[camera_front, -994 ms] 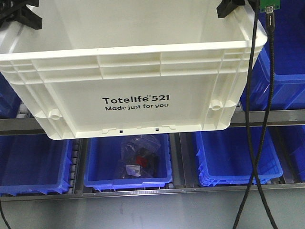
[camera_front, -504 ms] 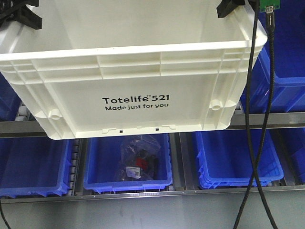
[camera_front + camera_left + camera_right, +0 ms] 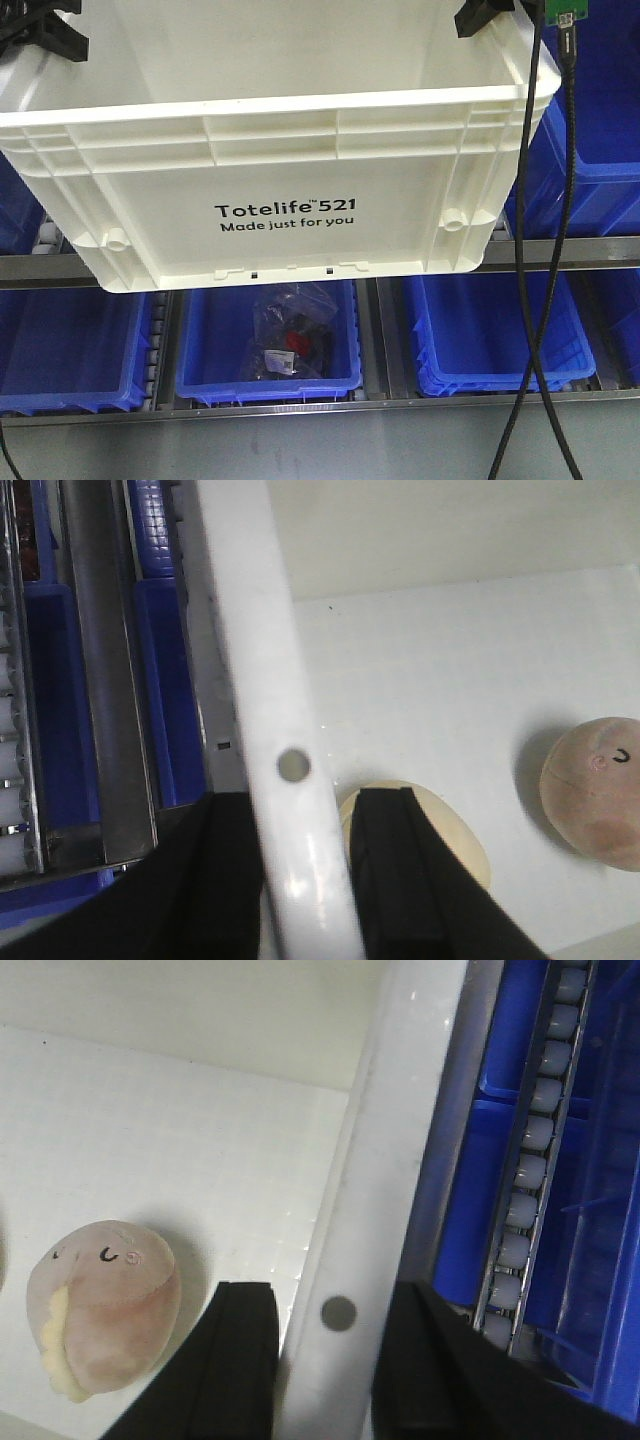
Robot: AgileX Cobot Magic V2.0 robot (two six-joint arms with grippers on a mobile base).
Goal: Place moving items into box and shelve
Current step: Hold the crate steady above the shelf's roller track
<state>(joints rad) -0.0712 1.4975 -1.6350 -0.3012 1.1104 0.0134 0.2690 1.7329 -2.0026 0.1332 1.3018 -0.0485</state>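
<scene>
I count one white box. Inside it I see three balls: two pink-brown balls and one cream ball. Two claws show, the left claw and the right claw, one on each side rim. On the lower shelf I count four blue bins; one of them holds one plastic bag. Two black cables hang on the right.
</scene>
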